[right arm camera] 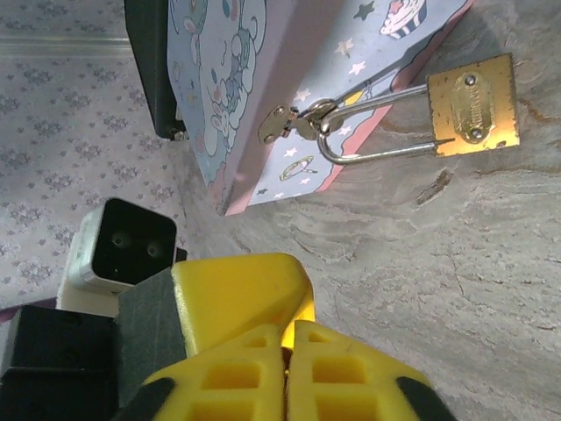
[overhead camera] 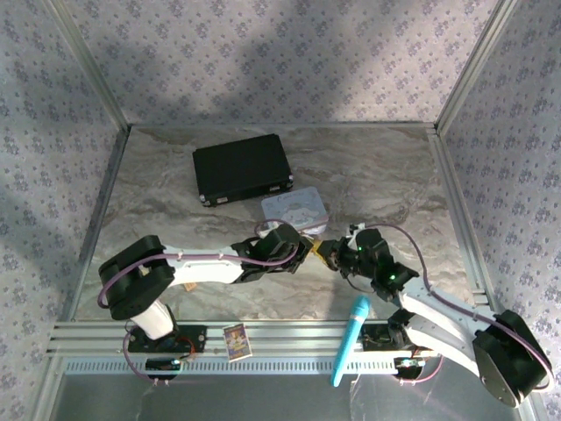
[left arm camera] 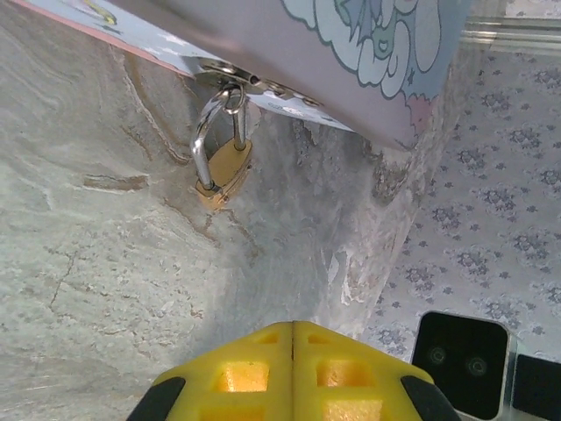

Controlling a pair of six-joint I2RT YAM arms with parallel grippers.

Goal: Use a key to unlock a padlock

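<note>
The small brass padlock (right arm camera: 469,105) lies on the marble table, its silver shackle (right arm camera: 377,127) threaded through the hasp of the pastel tin (right arm camera: 263,88). In the left wrist view the padlock (left arm camera: 223,167) hangs from that hasp, well ahead of my left gripper (left arm camera: 292,324), whose yellow jaws are pressed together. My right gripper (right arm camera: 289,329) shows a narrow slit between its jaws. A left finger (right arm camera: 241,294) lies against its tips. From above, the left gripper (overhead camera: 308,249) and right gripper (overhead camera: 328,251) meet tip to tip just in front of the tin (overhead camera: 294,209). The key is hidden.
A black case (overhead camera: 243,168) lies behind the tin. A blue pen-like object (overhead camera: 349,340) and a small card (overhead camera: 237,340) rest on the near rail. Metal frame posts and patterned walls enclose the table (overhead camera: 158,202).
</note>
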